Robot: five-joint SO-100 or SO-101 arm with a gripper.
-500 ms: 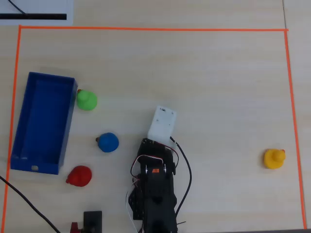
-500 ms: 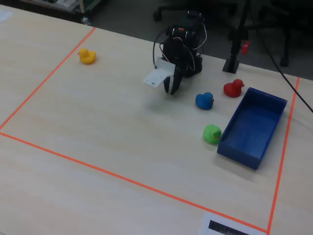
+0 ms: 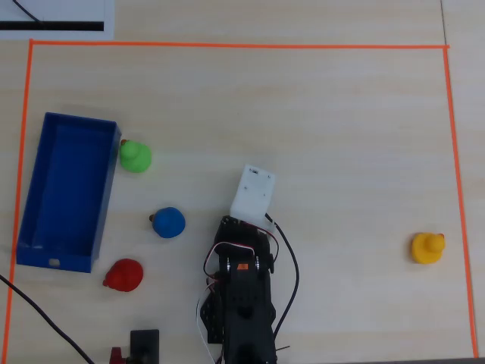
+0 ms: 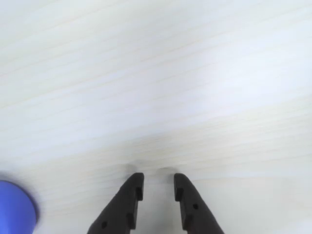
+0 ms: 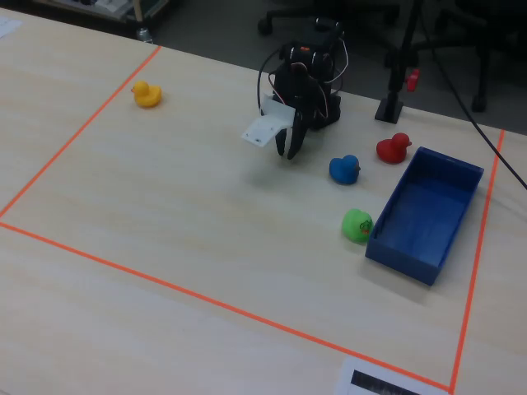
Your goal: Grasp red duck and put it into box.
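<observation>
The red duck (image 3: pixel 123 275) (image 5: pixel 394 148) sits on the table near one short end of the blue box (image 3: pixel 64 189) (image 5: pixel 424 214), apart from it. In the overhead view the arm stands right of the duck, and a white camera mount (image 3: pixel 252 193) covers the fingers. My gripper (image 4: pixel 158 179) (image 5: pixel 286 152) points down just above bare table. Its two black fingers stand a narrow gap apart with nothing between them. The red duck does not show in the wrist view.
A blue duck (image 3: pixel 168 223) (image 5: pixel 344 169) (image 4: pixel 14 209) lies between the arm and the box. A green duck (image 3: pixel 136 156) (image 5: pixel 356 225) sits beside the box's long wall. A yellow duck (image 3: pixel 427 248) (image 5: pixel 146 94) is far off. Orange tape (image 3: pixel 227 45) borders the area.
</observation>
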